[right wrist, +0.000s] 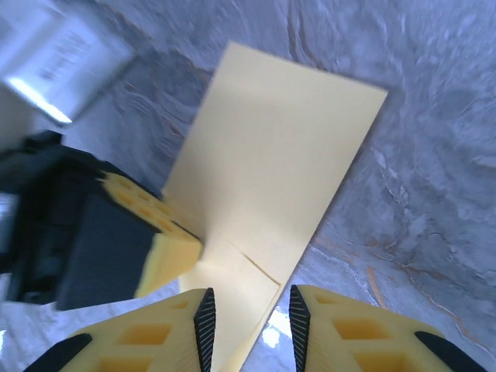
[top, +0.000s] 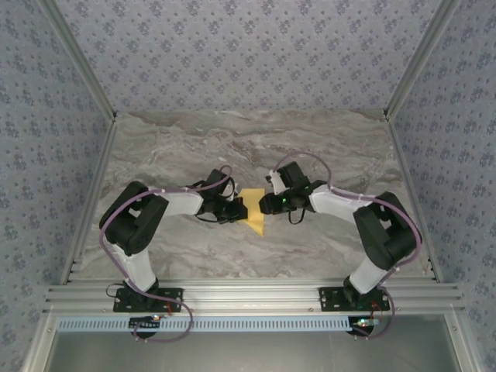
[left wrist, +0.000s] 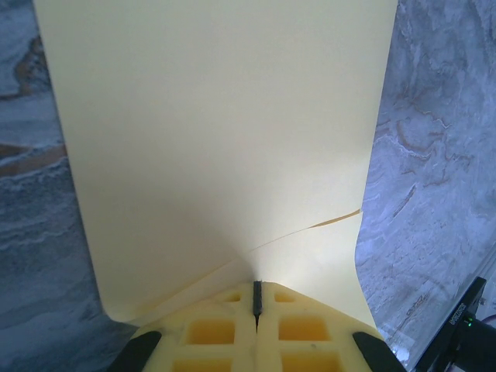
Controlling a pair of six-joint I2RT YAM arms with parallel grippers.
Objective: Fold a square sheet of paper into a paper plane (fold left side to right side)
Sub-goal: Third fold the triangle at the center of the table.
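Observation:
The square sheet of paper [top: 253, 212] is mustard yellow and doubled over, with two layers and a free edge showing [left wrist: 225, 132]. It lies on the marble table between the two arms. My left gripper [left wrist: 257, 298] is shut on the sheet's near edge, and its yellow fingers [right wrist: 167, 248] pinch the left side of the paper [right wrist: 271, 147]. My right gripper [right wrist: 252, 318] is open, with nothing between its jaws and a gap on the right side. In the top view the left gripper [top: 239, 209] and the right gripper [top: 264, 204] meet at the sheet. The paper plane is not finished yet.
The grey marble table [top: 248, 139] runs back to patterned walls. Aluminium rails [top: 248, 294] line its near edge, where both arm bases are bolted. Part of the right arm [left wrist: 465, 325] shows at the lower right of the left wrist view.

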